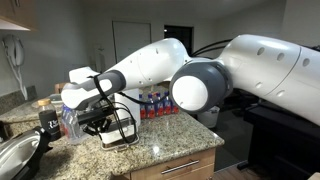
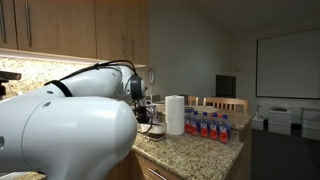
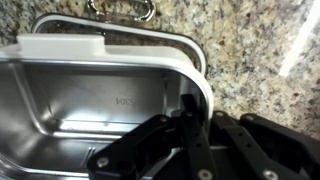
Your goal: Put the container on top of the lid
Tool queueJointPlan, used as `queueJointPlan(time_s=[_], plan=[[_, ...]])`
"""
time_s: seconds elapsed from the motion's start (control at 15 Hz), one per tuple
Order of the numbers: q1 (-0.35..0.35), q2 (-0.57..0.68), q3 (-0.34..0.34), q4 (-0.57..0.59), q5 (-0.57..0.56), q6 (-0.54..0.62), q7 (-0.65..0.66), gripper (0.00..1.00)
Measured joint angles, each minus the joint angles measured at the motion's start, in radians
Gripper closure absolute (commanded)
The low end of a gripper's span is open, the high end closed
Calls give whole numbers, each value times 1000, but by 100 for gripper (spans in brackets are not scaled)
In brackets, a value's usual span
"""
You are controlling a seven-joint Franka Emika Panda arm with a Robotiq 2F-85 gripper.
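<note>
1. Arm (image 1: 230, 70): it fills the right and middle of an exterior view and reaches toward the lower left of the frame, so it hides much of the work spot from outside.
2. Counter (image 1: 170, 145): speckled granite. A pan (image 1: 15, 158) sits at the lower left edge and bottles (image 1: 155, 105) stand behind the wrist.
3. Container (image 3: 90, 100): it takes up the left and centre of the wrist view, open side up, and is held by its right wall.
4. Lid (image 3: 165, 38): only its white rim shows, peeking out along the top and upper right of the container. The two look offset rather than squared up. Whether they touch cannot be told.
5. Claw (image 3: 190, 105): clamped tight on the container's right wall, with one finger inside and one outside.
6. Risks:
   - Because the grip is on one wall, the light tub could tilt or swing.
   - Letting go while the tub is offset could leave it hanging off the lid.
   - Pressing down could skid the thin lid across the smooth stone.
   - The inside finger could drag the tub as it lifts out.
</note>
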Motion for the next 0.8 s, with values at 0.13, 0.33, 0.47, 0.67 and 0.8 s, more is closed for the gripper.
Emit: queueJointPlan(time_s=[0.13,0.33,0.47,0.67,0.8], plan=[[-3,3,8,7,2,5,-1,95],[-6,6,17,10,3,18,-1,95],[-10,9,17,10,3,35,2,95],[-19,11,17,10,7,78,16,95],[-26,12,17,10,10,107,31,95]])
